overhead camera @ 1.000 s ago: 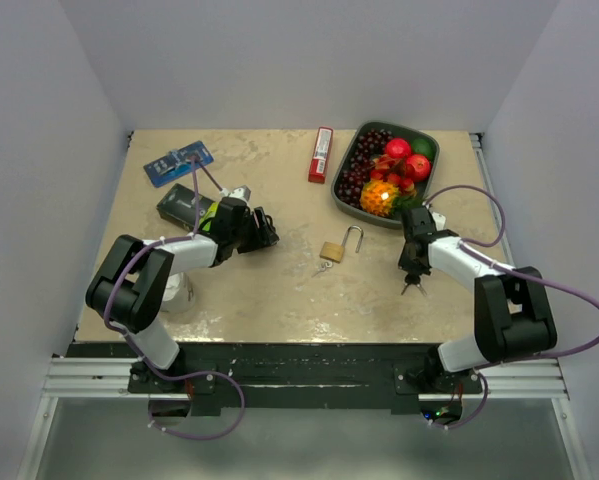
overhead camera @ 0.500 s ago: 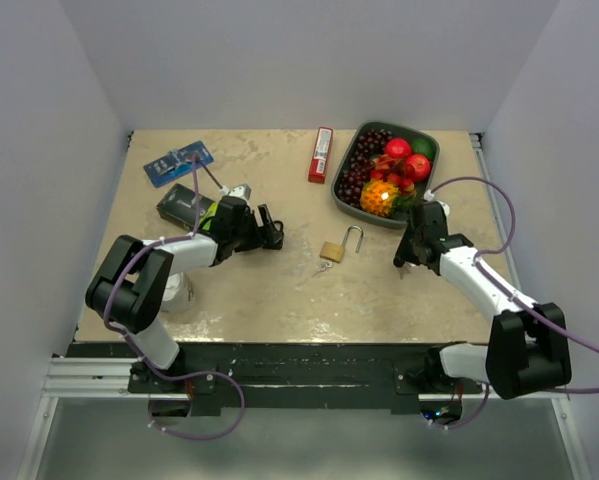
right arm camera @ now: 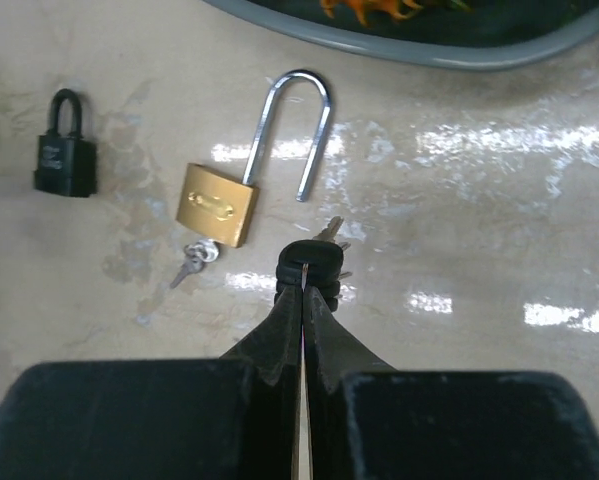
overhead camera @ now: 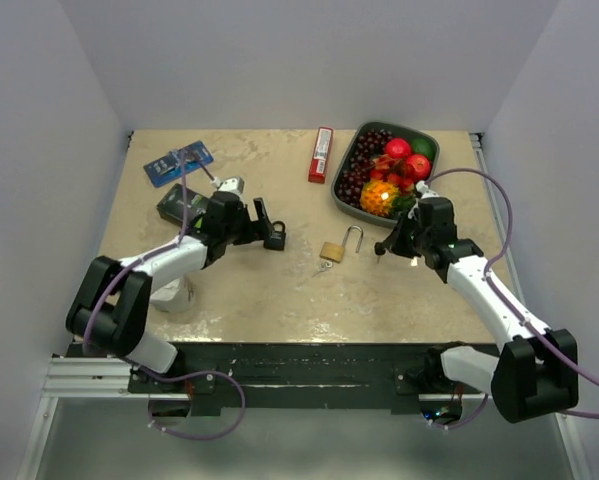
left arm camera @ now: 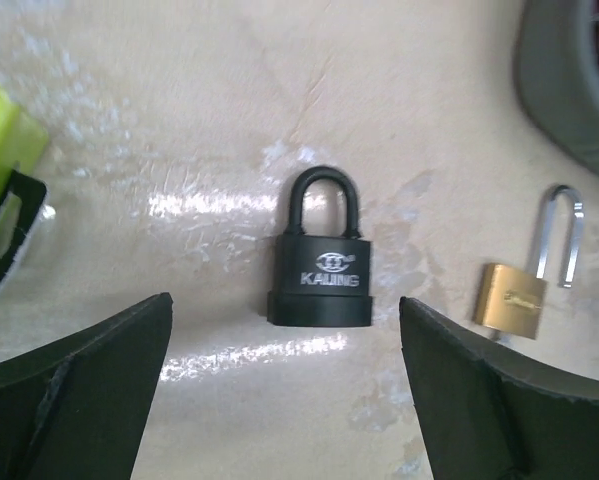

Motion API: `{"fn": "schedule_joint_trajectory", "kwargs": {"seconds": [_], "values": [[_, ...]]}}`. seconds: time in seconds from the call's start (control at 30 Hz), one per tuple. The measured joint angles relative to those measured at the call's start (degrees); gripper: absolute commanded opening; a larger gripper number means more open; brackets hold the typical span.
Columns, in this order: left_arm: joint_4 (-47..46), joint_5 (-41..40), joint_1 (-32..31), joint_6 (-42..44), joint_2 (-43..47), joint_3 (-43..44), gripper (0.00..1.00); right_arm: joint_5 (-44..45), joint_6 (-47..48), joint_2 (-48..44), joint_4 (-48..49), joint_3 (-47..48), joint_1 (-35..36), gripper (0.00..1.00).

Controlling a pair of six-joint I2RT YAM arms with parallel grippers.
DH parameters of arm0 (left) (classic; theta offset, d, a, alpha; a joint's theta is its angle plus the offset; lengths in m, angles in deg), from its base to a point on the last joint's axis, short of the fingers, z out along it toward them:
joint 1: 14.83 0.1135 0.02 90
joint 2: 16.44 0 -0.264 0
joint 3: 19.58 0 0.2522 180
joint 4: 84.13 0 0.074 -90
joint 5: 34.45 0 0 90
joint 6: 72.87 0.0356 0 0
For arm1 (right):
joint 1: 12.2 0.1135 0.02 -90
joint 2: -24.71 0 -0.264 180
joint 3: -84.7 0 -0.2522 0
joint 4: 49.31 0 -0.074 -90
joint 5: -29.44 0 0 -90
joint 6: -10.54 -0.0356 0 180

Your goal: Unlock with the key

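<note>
A black padlock (left arm camera: 319,275) marked KALING lies flat on the table with its shackle shut; it also shows in the top view (overhead camera: 277,238). My left gripper (left arm camera: 289,400) is open and empty, with the padlock just ahead of its jaws. A brass padlock (right arm camera: 217,205) lies with its shackle (right arm camera: 297,130) swung open, and a small key ring (right arm camera: 192,262) lies beside it. My right gripper (right arm camera: 307,285) is shut on a bunch of black-headed keys (right arm camera: 311,262), held just right of the brass padlock (overhead camera: 332,250).
A grey tray of fruit (overhead camera: 341,193) stands at the back right, close behind my right gripper (overhead camera: 382,248). A red box (overhead camera: 321,154) lies at the back middle. A blue card (overhead camera: 179,163) and a black and yellow-green object (overhead camera: 184,205) lie at the back left.
My right gripper has swung left and away from the near edge with the keys, toward the brass padlock. My left gripper has risen and opened wider, and the black padlock now lies before its open jaws.
</note>
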Motion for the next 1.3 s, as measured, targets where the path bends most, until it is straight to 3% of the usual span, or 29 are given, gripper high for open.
{"fn": "schedule_joint_trajectory", "kwargs": {"seconds": [0.2,0.57,0.77,1.03,1.3], "values": [[-7.1,5.5,-1.3,4.0,12.7,-4.2,0.99,-11.2,0.5,-0.2,3.0,2.0,0.2,0.00],[-27.9,41.8,-2.0,1.1,16.7,-6.6,0.99,-37.1,0.8,1.4,9.4,8.3,2.0,0.00],[-24.7,50.2,-4.5,2.6,16.2,-1.6,0.92,-47.2,-1.3,1.0,12.6,12.0,3.6,0.00],[-17.2,55.3,-6.2,7.5,15.9,4.2,0.85,-55.0,-5.3,0.2,16.9,13.8,5.9,0.00],[-13.0,61.5,-8.2,10.7,14.5,6.5,0.65,-58.2,-9.2,0.0,21.9,13.8,8.9,0.00]]}}
